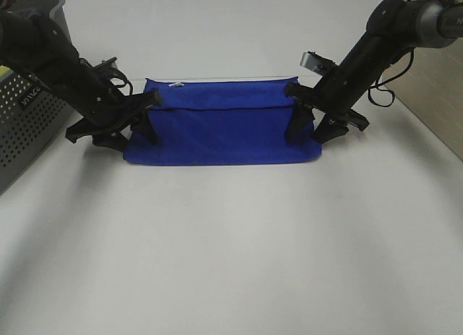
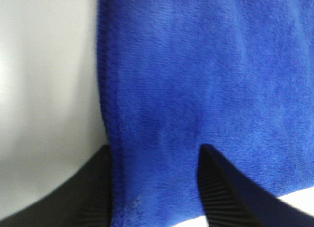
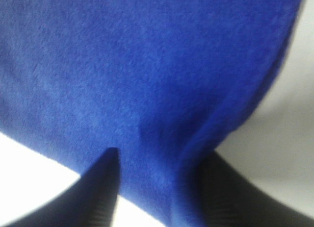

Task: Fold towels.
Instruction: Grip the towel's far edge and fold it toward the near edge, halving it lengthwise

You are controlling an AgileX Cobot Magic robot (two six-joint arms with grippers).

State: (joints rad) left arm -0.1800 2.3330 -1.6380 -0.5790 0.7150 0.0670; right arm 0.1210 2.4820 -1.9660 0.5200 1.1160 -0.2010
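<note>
The royal-blue towel [image 1: 221,136] lies spread across the middle of the white table, with a strip along its far side doubled over toward the front. A small white tag [image 1: 173,82] shows at its far edge. My left gripper [image 1: 148,109] is closing on the left end of that doubled strip, and the plush blue towel [image 2: 196,80] runs in between its fingers [image 2: 93,197]. My right gripper [image 1: 295,105] is closing on the right end. In the right wrist view the towel [image 3: 147,75] lies between the dark fingers [image 3: 103,192].
A grey perforated basket [image 1: 29,121] stands at the left edge, right behind the left arm. The white table [image 1: 231,248] stretches in front of the towel. A cable hangs off the right arm [image 1: 383,96].
</note>
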